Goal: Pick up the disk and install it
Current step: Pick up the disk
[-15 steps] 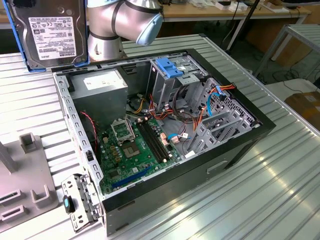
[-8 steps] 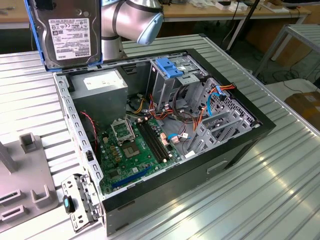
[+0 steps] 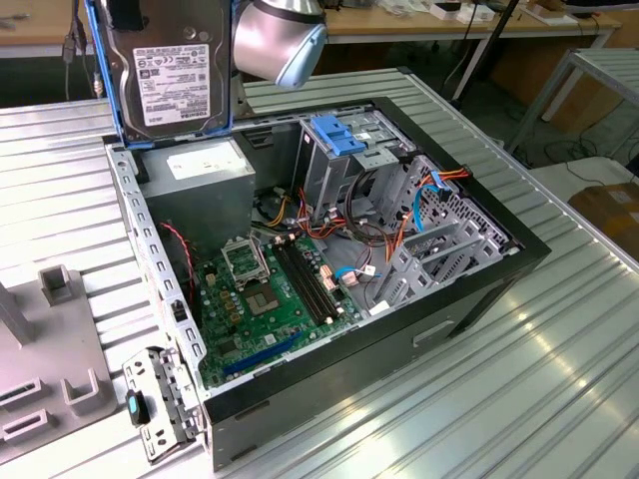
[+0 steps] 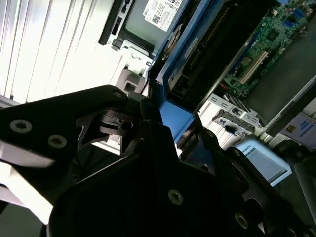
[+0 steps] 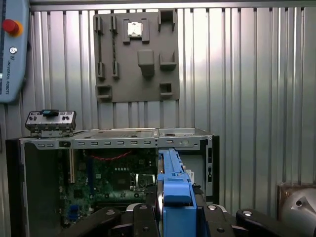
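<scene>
The disk (image 3: 170, 65) hangs upright above the back corner of the open computer case (image 3: 479, 289), at the exterior view's upper left. It is a dark slab with a white label and a blue bracket along its sides. In the first wrist view I see the disk (image 5: 173, 190) edge-on over the case, and my gripper (image 5: 175, 215) is shut on it, with black fingers (image 5: 140, 217) pressing from both sides. The second wrist view shows the blue bracket (image 4: 175, 116) clamped between the gripper's black links.
Inside the case lie a green motherboard (image 3: 270, 299), a tall metal drive cage with a blue latch (image 3: 344, 140), and loose red, orange and blue cables. A grey fixture board (image 3: 40, 349) lies on the ribbed metal table (image 3: 499, 399). A teach pendant (image 5: 12, 49) sits by it.
</scene>
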{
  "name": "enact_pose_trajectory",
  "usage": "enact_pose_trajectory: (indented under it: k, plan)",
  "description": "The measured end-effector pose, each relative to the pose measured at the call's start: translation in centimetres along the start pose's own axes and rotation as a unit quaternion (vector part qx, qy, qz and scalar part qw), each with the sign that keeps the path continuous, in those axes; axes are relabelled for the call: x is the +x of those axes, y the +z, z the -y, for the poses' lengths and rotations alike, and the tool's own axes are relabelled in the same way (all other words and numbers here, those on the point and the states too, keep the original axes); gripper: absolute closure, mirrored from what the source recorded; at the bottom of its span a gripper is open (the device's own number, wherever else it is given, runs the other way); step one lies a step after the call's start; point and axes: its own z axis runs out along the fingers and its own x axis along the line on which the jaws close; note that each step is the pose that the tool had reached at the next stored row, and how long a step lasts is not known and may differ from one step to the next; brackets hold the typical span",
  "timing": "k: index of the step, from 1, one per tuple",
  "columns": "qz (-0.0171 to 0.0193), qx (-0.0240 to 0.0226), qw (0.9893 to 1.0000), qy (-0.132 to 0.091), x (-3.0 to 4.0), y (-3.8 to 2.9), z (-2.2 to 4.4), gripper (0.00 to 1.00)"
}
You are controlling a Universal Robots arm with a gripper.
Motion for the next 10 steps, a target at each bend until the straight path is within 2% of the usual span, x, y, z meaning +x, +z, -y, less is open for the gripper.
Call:
enact_pose_trajectory:
  k: [1, 3, 4, 6, 7, 9, 10]
  plan:
    - [-0.0001, -0.0003, 1.0000, 0.000, 0.04, 0.05, 0.40, 0.63]
    - [-0.0001, -0.0004, 1.0000, 0.000, 0.07, 0.18, 1.59, 0.63]
    - [-0.0001, -0.0004, 1.0000, 0.000, 0.04, 0.24, 2.53, 0.63]
    - [0.0000, -0.0004, 1.0000, 0.000, 0.01, 0.37, 3.95, 0.63]
    - [0.0000, -0.0004, 1.0000, 0.000, -0.02, 0.49, 5.35, 0.63]
    - [-0.0001, -0.0004, 1.0000, 0.000, -0.06, 0.62, 7.22, 0.63]
    - [0.0000, -0.0004, 1.0000, 0.000, -0.09, 0.77, 8.61, 0.63]
